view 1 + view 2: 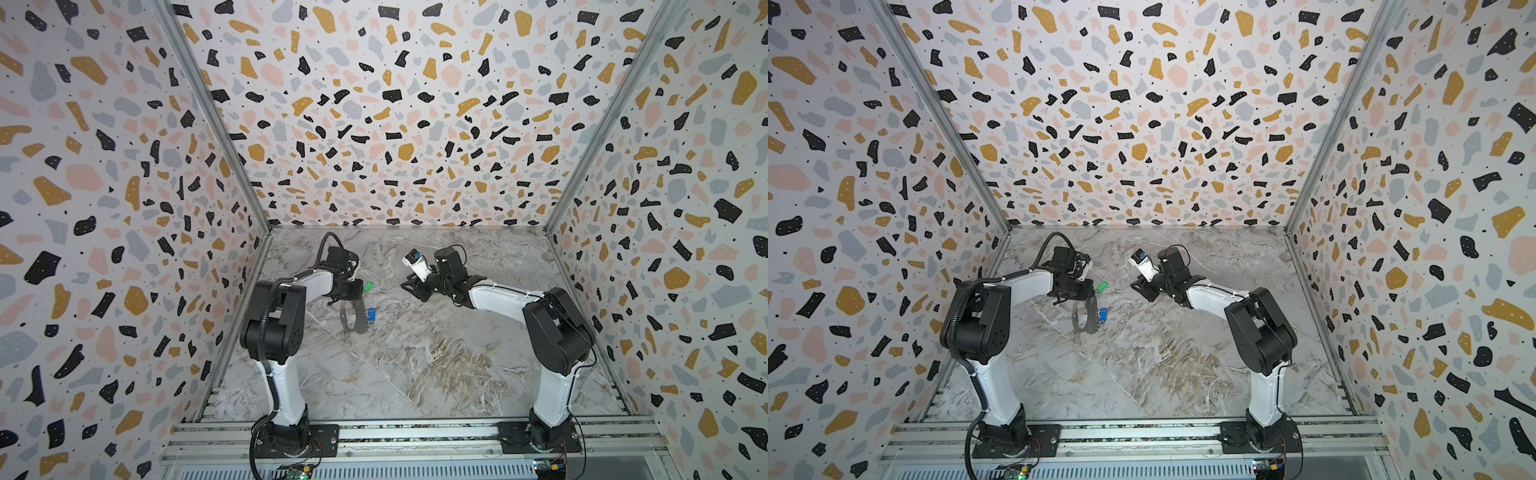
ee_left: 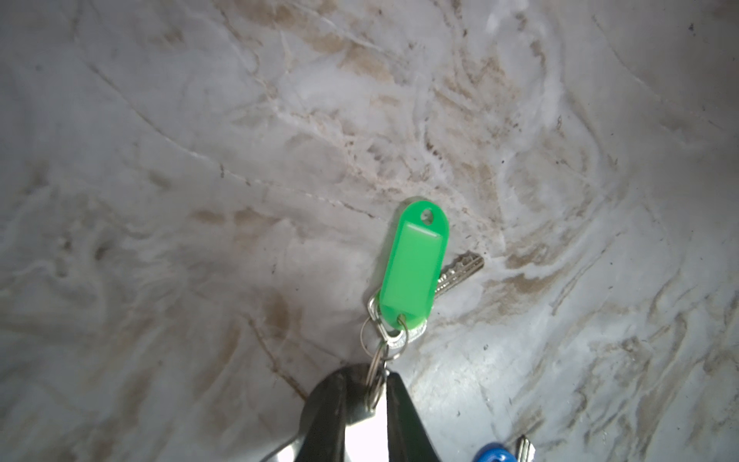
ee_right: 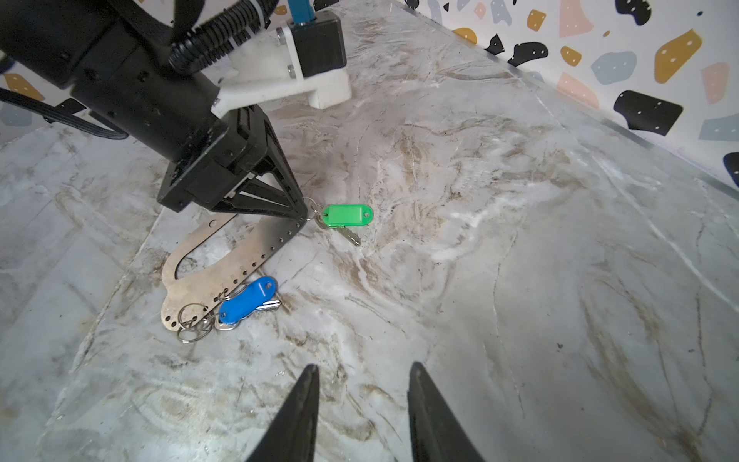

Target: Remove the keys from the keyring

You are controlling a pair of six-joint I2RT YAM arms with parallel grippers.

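Note:
The keyring (image 3: 248, 256), a flat grey metal plate with an oblong cut-out, lies on the marble table (image 3: 520, 240); both top views show it (image 1: 362, 327) (image 1: 1091, 328). My left gripper (image 2: 370, 374) (image 3: 304, 216) (image 1: 360, 293) is part open at the plate's far end, and a small ring sits between its jaws. From that ring hangs the green-tagged key (image 2: 414, 268) (image 3: 347, 215) (image 1: 368, 286) (image 1: 1102, 286). The blue-tagged key (image 3: 248, 300) (image 1: 372, 313) (image 1: 1103, 313) is ringed at the plate's other end. My right gripper (image 3: 364, 368) (image 1: 402, 286) (image 1: 1133, 286) hovers open and empty, some way off to the right of the green tag.
Spare small rings (image 3: 192, 324) hang on the plate beside the blue tag. Patterned walls (image 1: 395, 124) close in the back and both sides. An aluminium rail (image 1: 415, 436) carrying both arm bases runs along the front.

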